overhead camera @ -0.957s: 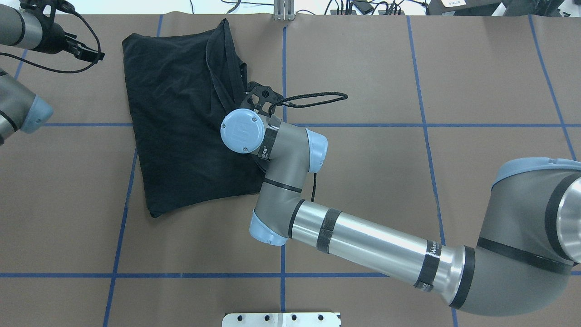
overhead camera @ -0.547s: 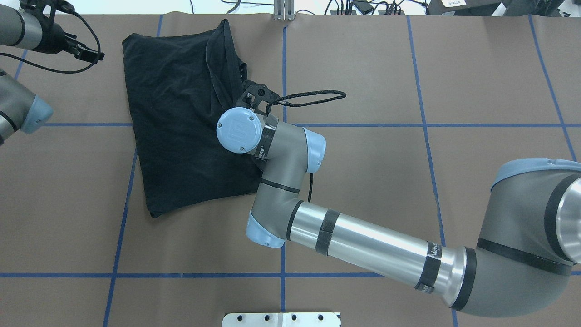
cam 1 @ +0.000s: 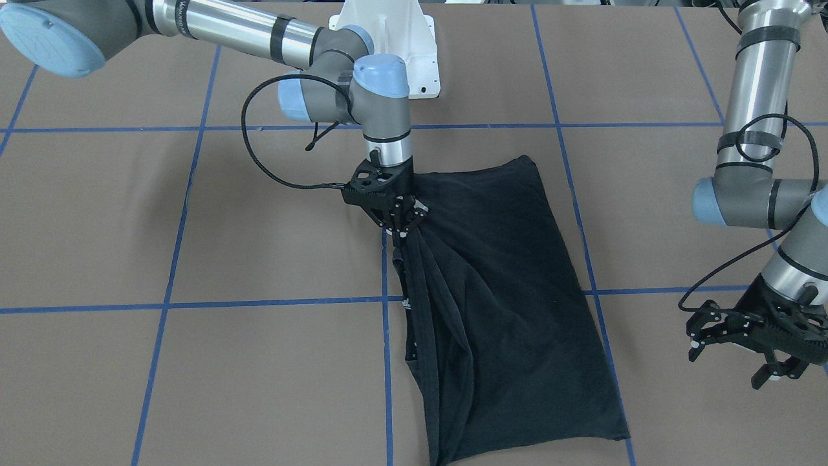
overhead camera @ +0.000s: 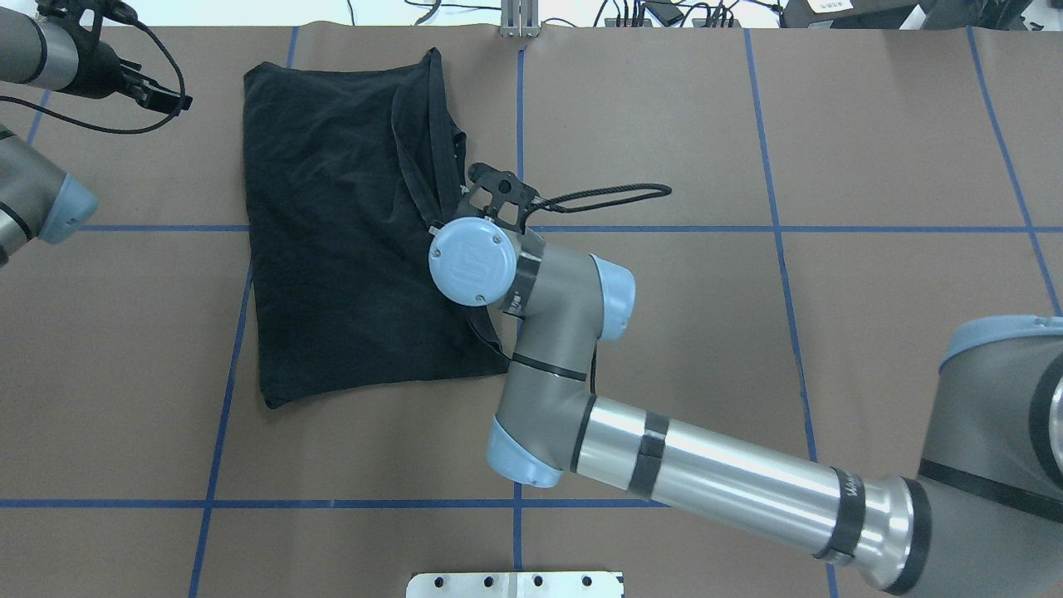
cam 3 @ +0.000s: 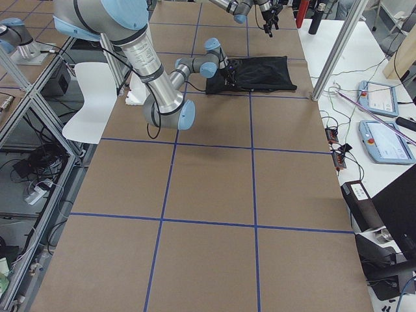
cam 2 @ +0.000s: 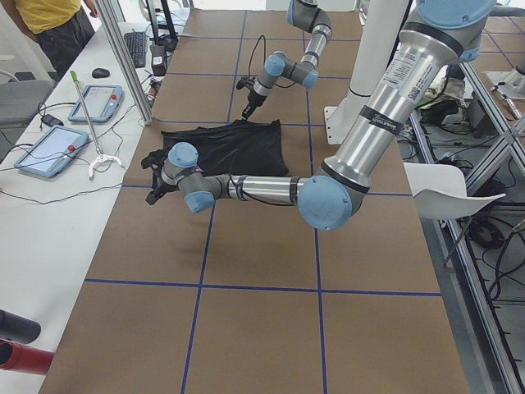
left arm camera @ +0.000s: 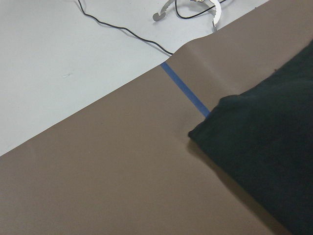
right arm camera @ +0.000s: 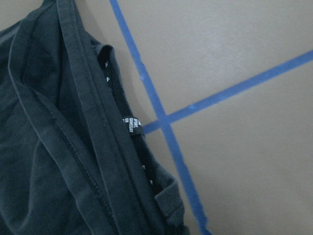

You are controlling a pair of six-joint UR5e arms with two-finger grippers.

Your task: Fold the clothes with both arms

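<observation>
Brown taped table (overhead camera: 747, 374) bears black T-shirt (overhead camera: 332, 249); right gripper (cam 1: 401, 228), clamped on its bunched edge, prob. to drag a fold, while left gripper (cam 1: 728, 362) hangs far left w/ jaws apart & empty.

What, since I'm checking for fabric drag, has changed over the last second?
The right pincer, pinching the T-shirt's edge, moved toward the robot's right and slightly nearer its base, dragging the shirt's far end that way. The left pincer stayed parked, open, off the shirt.

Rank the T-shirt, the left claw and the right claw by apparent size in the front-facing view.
T-shirt
left claw
right claw
The claws' order is unsure: the left one is nearer the camera.
</observation>
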